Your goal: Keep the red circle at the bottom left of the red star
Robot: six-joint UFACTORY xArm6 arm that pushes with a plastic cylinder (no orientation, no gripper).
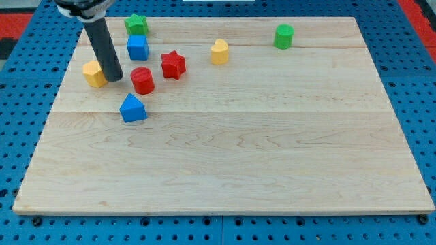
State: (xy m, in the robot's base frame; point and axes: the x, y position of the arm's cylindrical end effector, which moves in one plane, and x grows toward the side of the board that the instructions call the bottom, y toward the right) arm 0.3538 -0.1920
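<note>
My tip (114, 77) rests on the board (238, 163), just beside the yellow block (94, 73) at its 3 o'clock and close to the red circle (142, 80) at its 9 o'clock. There are no jaws, only a bare rod. The red circle sits at 8 o'clock of the red star (173, 64), near but apart. A blue cube (137, 47) lies at the circle's 12, a blue wedge (133, 108) at its 7.
</note>
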